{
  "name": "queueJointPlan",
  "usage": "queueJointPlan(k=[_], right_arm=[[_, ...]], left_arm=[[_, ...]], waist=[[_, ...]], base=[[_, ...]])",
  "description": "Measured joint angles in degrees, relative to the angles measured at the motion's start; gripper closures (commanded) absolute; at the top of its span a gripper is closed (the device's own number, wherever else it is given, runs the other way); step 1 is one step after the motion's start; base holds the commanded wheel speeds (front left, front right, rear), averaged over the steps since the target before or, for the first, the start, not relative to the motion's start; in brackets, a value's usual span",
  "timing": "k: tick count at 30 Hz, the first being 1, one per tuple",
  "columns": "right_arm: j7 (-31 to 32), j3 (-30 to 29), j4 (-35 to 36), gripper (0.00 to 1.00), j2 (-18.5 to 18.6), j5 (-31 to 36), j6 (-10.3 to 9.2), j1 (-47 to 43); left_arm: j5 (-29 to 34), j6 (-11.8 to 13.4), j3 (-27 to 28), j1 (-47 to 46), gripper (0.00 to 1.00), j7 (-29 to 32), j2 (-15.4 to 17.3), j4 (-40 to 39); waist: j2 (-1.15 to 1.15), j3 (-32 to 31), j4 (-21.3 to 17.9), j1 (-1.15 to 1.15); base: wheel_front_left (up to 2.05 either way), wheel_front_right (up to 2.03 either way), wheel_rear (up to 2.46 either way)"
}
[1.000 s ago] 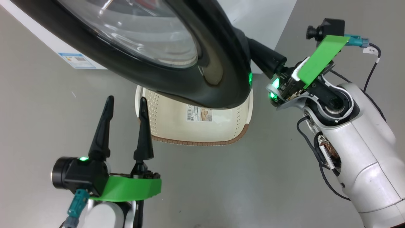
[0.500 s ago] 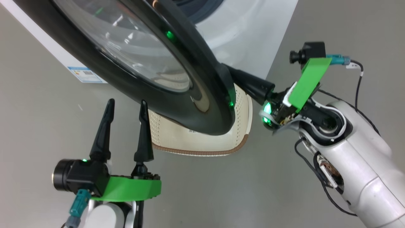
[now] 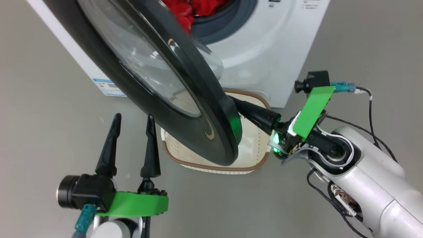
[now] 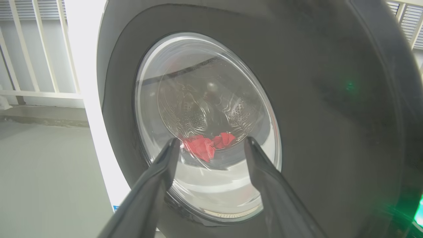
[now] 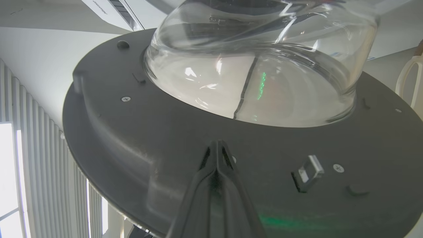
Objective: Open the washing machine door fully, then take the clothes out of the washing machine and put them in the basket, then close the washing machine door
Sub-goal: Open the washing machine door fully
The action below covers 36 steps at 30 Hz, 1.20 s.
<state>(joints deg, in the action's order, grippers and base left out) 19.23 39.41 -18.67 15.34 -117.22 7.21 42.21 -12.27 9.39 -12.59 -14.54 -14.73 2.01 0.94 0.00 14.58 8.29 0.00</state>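
The washing machine door [image 3: 158, 82] stands partly open and covers much of the head view, so it hides the left part of the basket [image 3: 251, 148] and most of the drum opening. The clothes [image 3: 191, 8] lie inside the washing machine [image 3: 264, 43]; there they are a red heap cut off by the top edge and by the door, and in the left wrist view they are a small red patch behind the glass, with no print that can be read. The fingertips of the right tool [image 5: 217, 143] are hidden behind the door rim in the head view; the right wrist view shows its two fingers clenched together with nothing between them, the tip at the dark inner face of the door below the glass bowl, near a small metal latch [image 5: 309, 173]. If it really presses there, I cannot tell. The left tool [image 3: 133, 116] is released, fingers apart and empty, on the outer side of the door. The basket stands on the smooth grey floor [image 3: 49, 99], just in front of the machine. A blue label sticker [image 3: 109, 86] is half covered. White bars [image 4: 39, 49] stand behind the machine.
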Motion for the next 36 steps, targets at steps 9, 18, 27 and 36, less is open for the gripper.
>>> queueJointPlan(k=[9, 18, 27, 36], right_arm=[[-3.2, 5.7, 2.2, 1.00, 1.7, -3.9, 0.01, -1.6], [-5.1, 9.6, 5.5, 1.00, 4.5, -7.4, -0.01, -3.6], [-6.3, 12.8, 7.9, 1.00, 5.6, -9.5, 0.00, -4.0], [-7.7, 15.1, 9.1, 1.00, 6.2, -11.7, -0.01, -4.1]], left_arm=[[0.0, 0.0, 0.4, 1.7, 0.00, 0.0, 0.0, -0.1], [-0.4, 0.0, 0.1, 2.0, 0.00, 0.0, 0.0, -0.1], [-1.2, 0.2, -0.5, 2.9, 0.00, 0.0, 0.0, -0.1], [-1.9, 0.3, -1.1, 3.7, 0.00, 0.0, 0.0, 0.0]], waist=[[0.00, -2.1, 3.6, 0.00], [0.00, -3.7, 6.8, 0.00], [0.00, -4.8, 9.7, 0.00], [0.00, -5.3, 12.2, 0.00]], base=[[0.00, 0.00, 0.00], [0.00, 0.00, 0.00], [0.00, 0.00, 0.00], [0.00, 0.00, 0.00]])
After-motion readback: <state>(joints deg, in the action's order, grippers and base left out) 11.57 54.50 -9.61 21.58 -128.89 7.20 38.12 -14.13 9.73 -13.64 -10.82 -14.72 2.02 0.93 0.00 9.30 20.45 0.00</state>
